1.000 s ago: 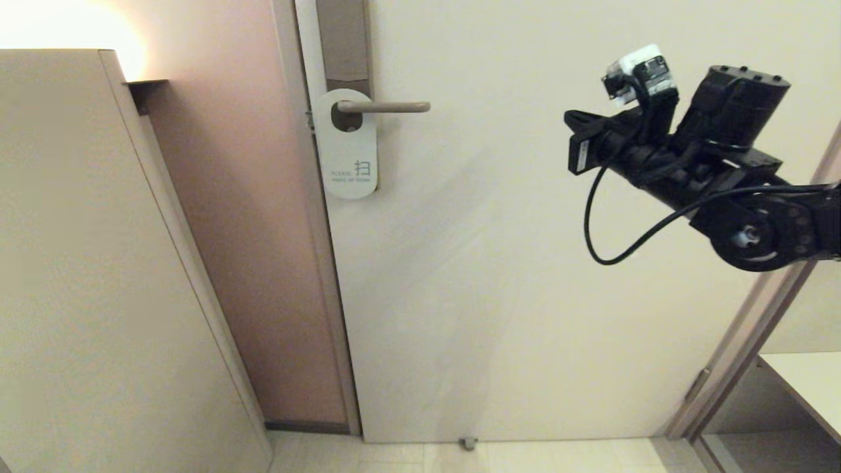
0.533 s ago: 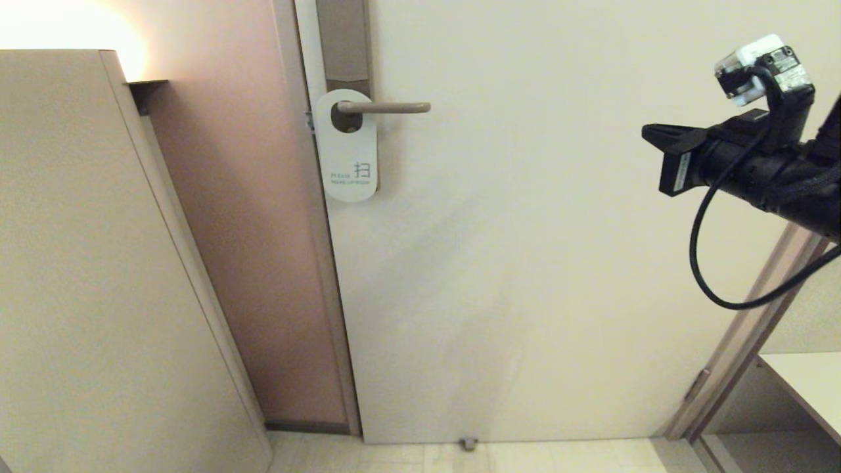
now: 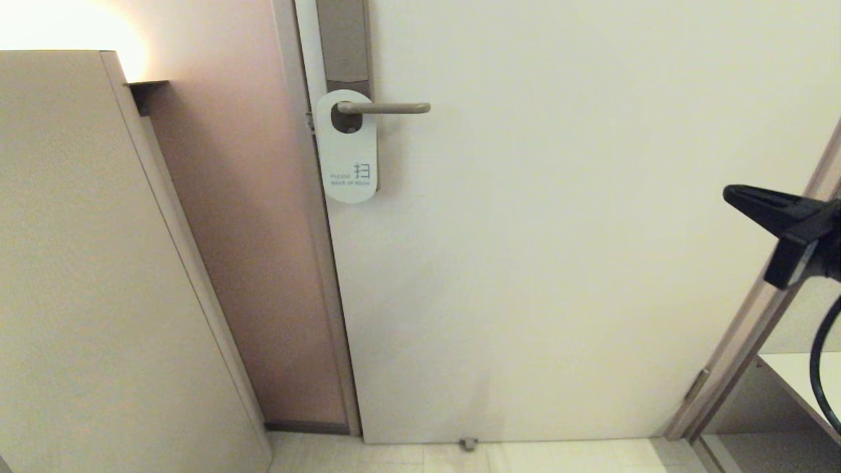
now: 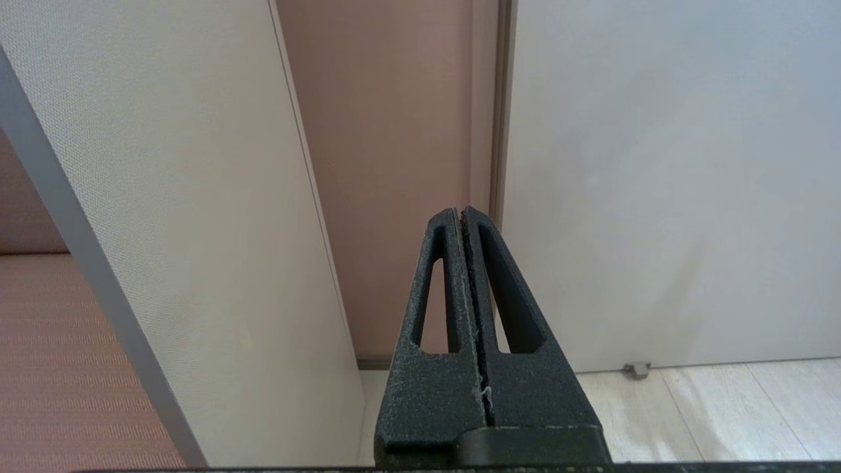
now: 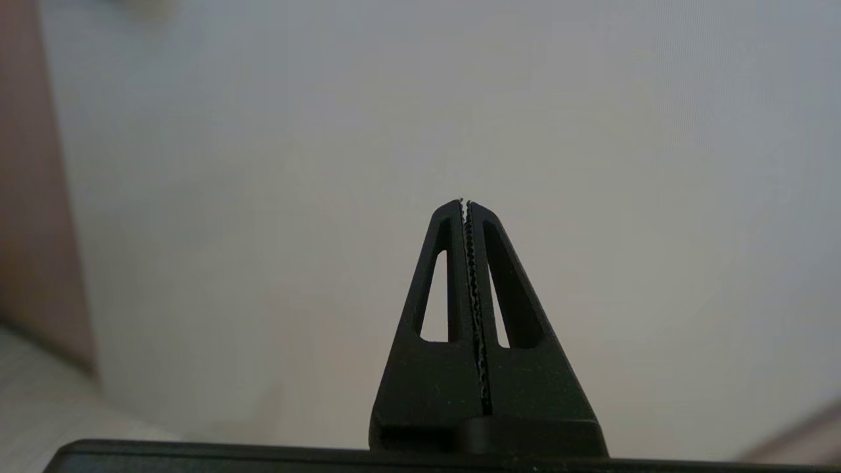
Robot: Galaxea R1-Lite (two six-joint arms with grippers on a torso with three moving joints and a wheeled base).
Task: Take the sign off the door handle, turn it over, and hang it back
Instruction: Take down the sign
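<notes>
1. A second ago the right arm reached high across the door [image 3: 558,263], well up in the head view; now only the right gripper [image 3: 729,192] shows at the right edge, lower down and pulled back, well apart from the sign [image 3: 348,157].
2. That retreat, with the sign hanging white side out, suggests the flip and re-hang are already done and the arm is backing off to rest.
3. The right gripper's fingers [image 5: 483,315] are pressed together on nothing, pointing at bare door.
4. The left gripper [image 4: 463,217] has its fingers together too, empty, aimed low at the door's edge and the floor [image 4: 690,407] beside a pale panel [image 4: 197,230].
5. The sign hangs from the door handle [image 3: 387,107], its round hole over the lever close to the brown plate [image 3: 343,46], body straight down and flat against the door.
6. It is white with rounded ends, and carries small blue text plus one larger character near the bottom.
</notes>
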